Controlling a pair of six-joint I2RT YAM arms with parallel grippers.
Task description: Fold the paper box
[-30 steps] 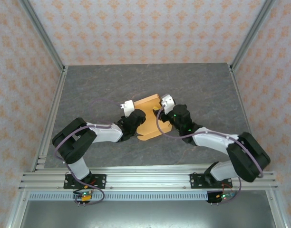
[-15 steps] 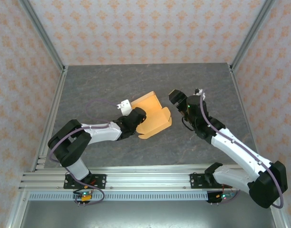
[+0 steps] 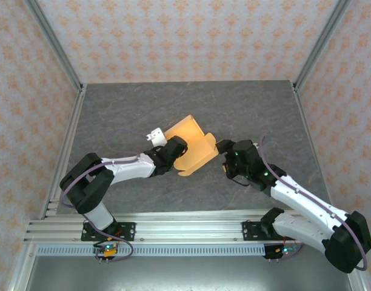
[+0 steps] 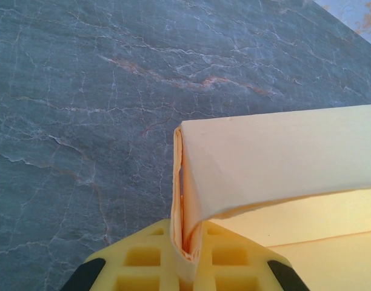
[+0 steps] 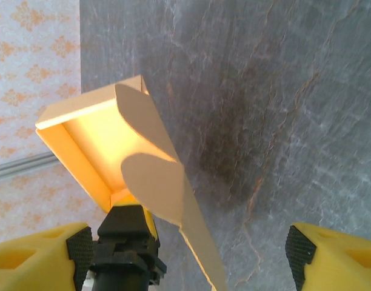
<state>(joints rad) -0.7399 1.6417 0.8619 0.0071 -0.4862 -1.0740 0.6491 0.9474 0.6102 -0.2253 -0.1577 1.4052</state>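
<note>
Grippers are flanking the box (image 3: 190,145) at the middle of the grey table (image 3: 125,109), one on each side. The left gripper (image 3: 172,150) is clamping the box's near-left edge, and its wrist camera is showing the yellow fingers (image 4: 143,267) pressed tight on a doubled fold of the tan sheet. The box is being held at a tilt, its open side facing the right arm. Low walls are standing up along two of its edges, and two rounded flaps (image 5: 152,176) are sticking out on the right. The right gripper (image 3: 224,150) is hovering just beside those flaps with its fingers (image 5: 34,257) spread wide and grasping nothing. In the right wrist view the edge of one flap is running down between the spread fingers, and whether it is touching either of them cannot be told.
</note>
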